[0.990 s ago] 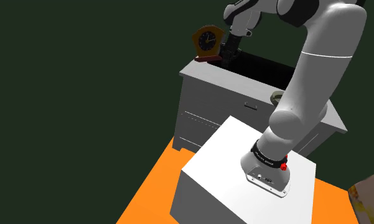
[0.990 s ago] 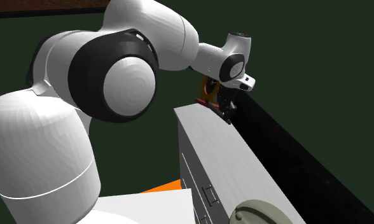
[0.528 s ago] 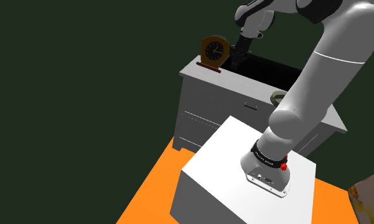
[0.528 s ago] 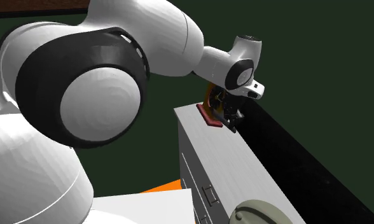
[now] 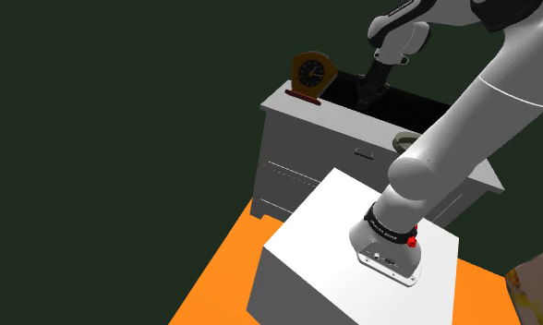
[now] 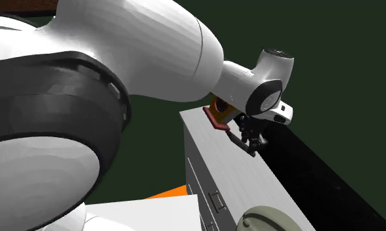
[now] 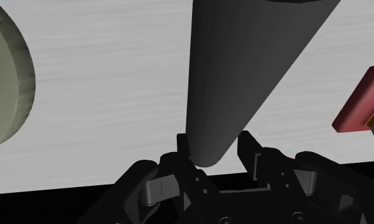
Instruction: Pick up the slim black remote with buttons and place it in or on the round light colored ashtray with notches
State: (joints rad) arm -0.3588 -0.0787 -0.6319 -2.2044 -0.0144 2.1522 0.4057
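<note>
My gripper [image 7: 214, 153] is shut on the slim dark remote [image 7: 243, 76], which sticks out from between the fingers over the grey cabinet top [image 7: 103, 76]. In the shoulder view the gripper [image 5: 370, 90] hangs above the cabinet's back edge, to the right of the clock. The remote's buttons are not visible. The round pale ashtray [image 5: 406, 140] sits at the cabinet's near end, partly behind my arm. In the second exterior view the ashtray [image 6: 267, 220] lies low, well below the gripper [image 6: 252, 142]. Its rim [image 7: 7, 95] also shows in the wrist view, off to one side of the remote.
A brown mantel clock [image 5: 313, 75] with a red base [image 7: 360, 102] stands at the cabinet's far end. The cabinet [image 5: 307, 152] has drawers on its front. A black area [image 6: 316, 177] runs behind the cabinet. My stand [image 5: 334, 249] sits on an orange floor.
The gripper, holding the remote, has moved to the shoulder view's right, away from the clock and along the top.
</note>
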